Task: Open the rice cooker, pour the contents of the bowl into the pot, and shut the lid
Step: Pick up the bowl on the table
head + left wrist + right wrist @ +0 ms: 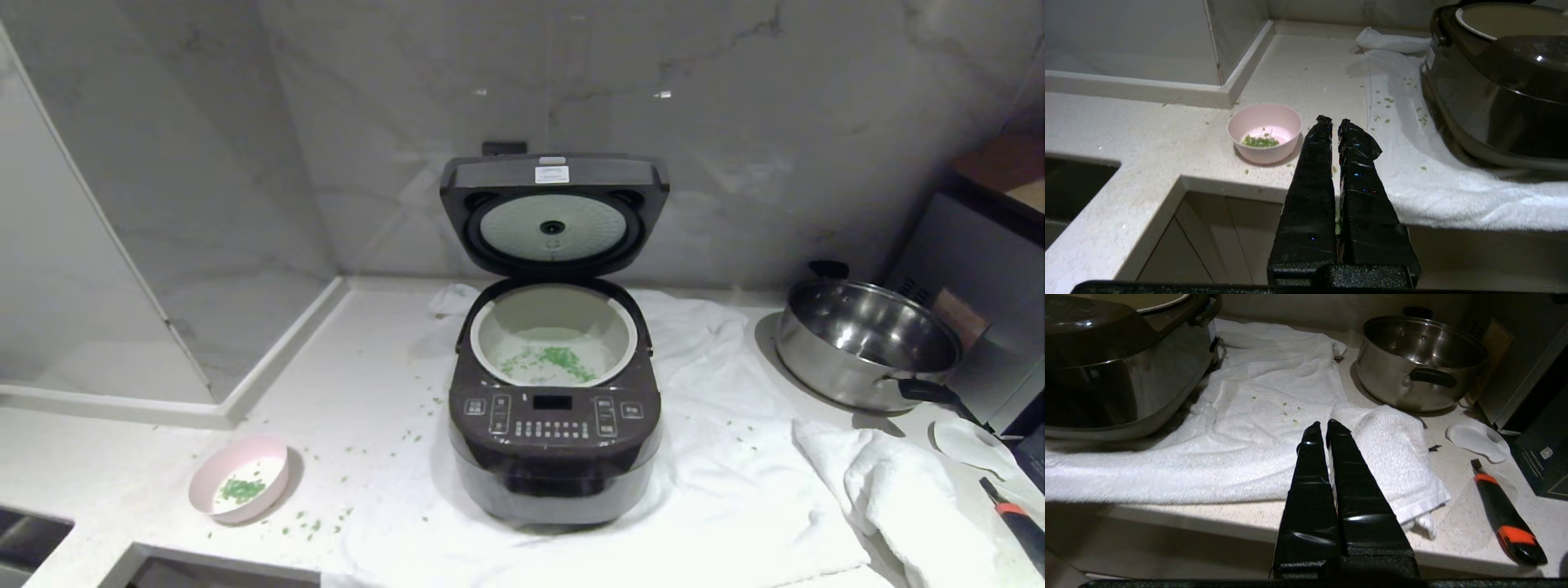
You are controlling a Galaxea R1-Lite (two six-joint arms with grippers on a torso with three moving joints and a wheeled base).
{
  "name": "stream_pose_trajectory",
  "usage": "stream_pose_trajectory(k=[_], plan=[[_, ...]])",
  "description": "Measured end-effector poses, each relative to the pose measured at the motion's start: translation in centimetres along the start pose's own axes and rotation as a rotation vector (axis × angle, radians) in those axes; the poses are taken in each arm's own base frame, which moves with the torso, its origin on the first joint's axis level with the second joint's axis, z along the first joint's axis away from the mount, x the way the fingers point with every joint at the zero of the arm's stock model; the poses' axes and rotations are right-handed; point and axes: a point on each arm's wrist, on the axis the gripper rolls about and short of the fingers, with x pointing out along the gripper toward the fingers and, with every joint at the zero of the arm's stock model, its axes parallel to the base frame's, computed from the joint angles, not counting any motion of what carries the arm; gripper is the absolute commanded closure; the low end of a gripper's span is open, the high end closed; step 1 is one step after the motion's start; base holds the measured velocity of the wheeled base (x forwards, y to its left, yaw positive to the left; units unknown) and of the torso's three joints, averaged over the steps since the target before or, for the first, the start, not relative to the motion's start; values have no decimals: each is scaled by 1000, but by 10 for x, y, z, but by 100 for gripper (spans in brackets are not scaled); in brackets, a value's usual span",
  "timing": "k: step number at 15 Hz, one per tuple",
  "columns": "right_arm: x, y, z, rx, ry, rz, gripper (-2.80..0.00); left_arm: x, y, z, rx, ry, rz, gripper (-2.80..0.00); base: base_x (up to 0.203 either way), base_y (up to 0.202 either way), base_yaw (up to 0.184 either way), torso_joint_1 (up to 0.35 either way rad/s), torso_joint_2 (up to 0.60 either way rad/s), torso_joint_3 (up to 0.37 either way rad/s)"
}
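- Head view: rice cooker [553, 425] on the towel [718, 457], mid-counter, lid [553, 214] raised; bowl [238, 478] near the counter's front left edge.
- Left gripper [1334, 121] and right gripper [1322, 425]: fingers together, empty.
- Lid judged stiff, hinged; best pressed at its top edge.

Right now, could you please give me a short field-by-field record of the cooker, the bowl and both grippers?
cooker: dark brown-grey rice cooker on a white towel
lid: hinged lid raised upright
pot: whitish-grey inner pot holds green bits
bowl: small pink bowl upright on the counter, left of the cooker, some green bits inside
left gripper: shut, empty
right gripper: shut, empty
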Motion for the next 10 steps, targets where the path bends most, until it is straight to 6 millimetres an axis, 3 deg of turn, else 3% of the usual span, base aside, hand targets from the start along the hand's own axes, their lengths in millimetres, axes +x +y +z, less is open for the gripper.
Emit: stream_pose_trajectory(k=[3, 10], plan=[[0, 0, 0, 16, 0, -5, 0, 0, 0, 0, 0, 0, 0, 0, -159, 0, -3, -4, 1, 2], [0, -1, 0, 75, -2, -26, 0, 0, 0, 0, 0, 0, -1, 0, 0, 0, 0, 0, 0, 0]])
